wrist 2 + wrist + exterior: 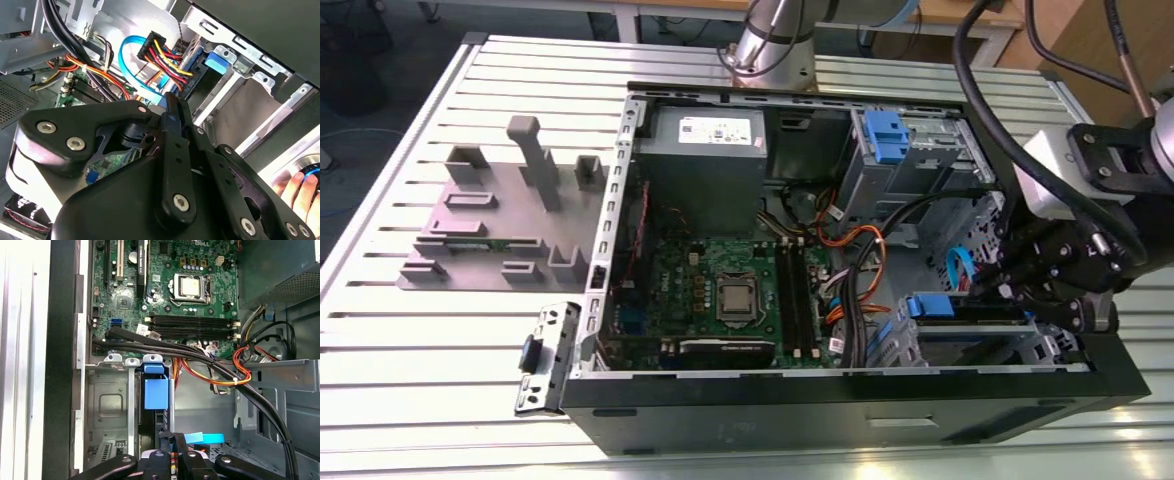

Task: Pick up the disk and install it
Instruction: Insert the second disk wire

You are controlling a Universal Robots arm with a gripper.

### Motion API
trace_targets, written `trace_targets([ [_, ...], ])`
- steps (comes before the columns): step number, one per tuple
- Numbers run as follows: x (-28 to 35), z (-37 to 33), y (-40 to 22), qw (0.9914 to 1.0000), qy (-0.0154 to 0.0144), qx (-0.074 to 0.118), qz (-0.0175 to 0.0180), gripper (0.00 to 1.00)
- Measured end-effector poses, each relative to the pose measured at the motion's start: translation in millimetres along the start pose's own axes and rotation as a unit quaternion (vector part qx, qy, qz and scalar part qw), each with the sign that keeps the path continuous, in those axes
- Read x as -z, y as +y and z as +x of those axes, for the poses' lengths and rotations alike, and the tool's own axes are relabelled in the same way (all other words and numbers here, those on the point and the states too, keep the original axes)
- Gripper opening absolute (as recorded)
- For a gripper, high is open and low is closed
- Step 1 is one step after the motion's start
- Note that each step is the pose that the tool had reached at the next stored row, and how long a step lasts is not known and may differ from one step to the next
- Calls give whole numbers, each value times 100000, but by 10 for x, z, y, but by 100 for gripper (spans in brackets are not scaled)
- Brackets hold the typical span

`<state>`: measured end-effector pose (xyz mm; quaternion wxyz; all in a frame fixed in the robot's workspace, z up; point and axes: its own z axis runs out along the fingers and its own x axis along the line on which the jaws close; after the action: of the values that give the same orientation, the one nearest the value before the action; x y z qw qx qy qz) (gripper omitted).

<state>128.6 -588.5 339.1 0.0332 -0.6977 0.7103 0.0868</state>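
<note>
The disk [937, 304] stands on edge in the lower drive bay of the open computer case [854, 385], at the exterior view's right; its blue caddy tab [155, 390] faces the motherboard. It also shows as a blue tab in the metal cage, the disk [219, 60] in the second wrist view. My black gripper [1007, 285] hangs over the bay's outer end. Its fingers [167, 440] are nearly together, the gripper [173, 437] most likely closed on something thin between them, tips at the disk's rear edge. In the second wrist view the gripper [172, 102] points at the blue cable and wire bundle beside the disk.
A second blue-handled caddy [886, 135] sits in the upper bay, beside the grey power supply box [707, 150]. Black, orange and blue cables [220, 372] cross next to the bay. A grey fixture [507, 210] stands at the exterior view's left. A person's hand [300, 187] rests outside the case.
</note>
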Motion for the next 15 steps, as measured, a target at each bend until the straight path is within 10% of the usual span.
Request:
trace_targets([
  [5, -14, 18, -4, 99999, -499, 36, -12, 16],
  [15, -24, 35, -23, 99999, -508, 64, -20, 16],
])
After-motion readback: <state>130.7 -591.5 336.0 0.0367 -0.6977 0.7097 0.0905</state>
